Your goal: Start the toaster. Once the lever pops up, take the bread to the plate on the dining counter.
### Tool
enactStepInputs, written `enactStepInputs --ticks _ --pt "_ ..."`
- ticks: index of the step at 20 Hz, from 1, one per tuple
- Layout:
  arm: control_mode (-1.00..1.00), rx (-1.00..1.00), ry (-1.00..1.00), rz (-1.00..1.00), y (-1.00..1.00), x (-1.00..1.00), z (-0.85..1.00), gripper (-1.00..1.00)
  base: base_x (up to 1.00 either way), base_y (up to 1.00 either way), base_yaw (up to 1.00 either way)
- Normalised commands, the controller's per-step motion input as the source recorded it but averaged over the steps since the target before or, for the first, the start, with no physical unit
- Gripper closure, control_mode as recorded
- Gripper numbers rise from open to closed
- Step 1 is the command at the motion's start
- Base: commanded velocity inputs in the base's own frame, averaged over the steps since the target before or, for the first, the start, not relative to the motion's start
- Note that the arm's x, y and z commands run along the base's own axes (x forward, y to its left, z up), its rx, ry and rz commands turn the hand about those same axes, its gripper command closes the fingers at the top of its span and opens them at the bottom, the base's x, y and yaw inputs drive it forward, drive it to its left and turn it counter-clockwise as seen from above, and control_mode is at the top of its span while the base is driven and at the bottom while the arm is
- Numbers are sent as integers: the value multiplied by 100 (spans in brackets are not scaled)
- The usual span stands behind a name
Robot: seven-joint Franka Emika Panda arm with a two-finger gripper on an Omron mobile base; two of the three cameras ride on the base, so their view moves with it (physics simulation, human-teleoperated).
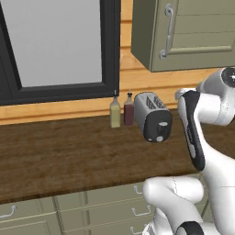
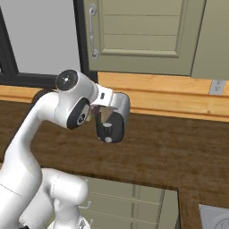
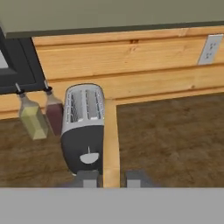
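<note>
Fingertips [image 3: 87, 178] of my gripper [image 3: 111, 179] are sitting narrowly parted, holding the slice of bread, just before the toaster [image 3: 83, 127] on the wall counter [image 3: 175, 140]; I'm judging the bread ready to take to the plate.

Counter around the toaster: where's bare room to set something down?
Bare wood left of the yellow bottle under the window, in front of the toaster, and right of it toward the outlet. Crowded where both bottles stand left of the toaster.
</note>
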Motion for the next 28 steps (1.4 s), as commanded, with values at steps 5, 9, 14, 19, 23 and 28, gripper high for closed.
enactStepInputs --ticks 5,9,14,19,23,28 --pt "-100 0 0 0 11 -95 0 100 0 0 0" --pt "-100 0 0 0 38 -100 -12 100 0 0 0" --pt "-100 0 0 0 94 -84 -9 100 0 0 0" --pt "-100 0 -2 1 78 -75 0 100 0 0 0" --pt "-100 0 -3 0 16 -33 0 100 0 0 0" --pt "-100 0 0 0 0 0 0 100 0 0 0"
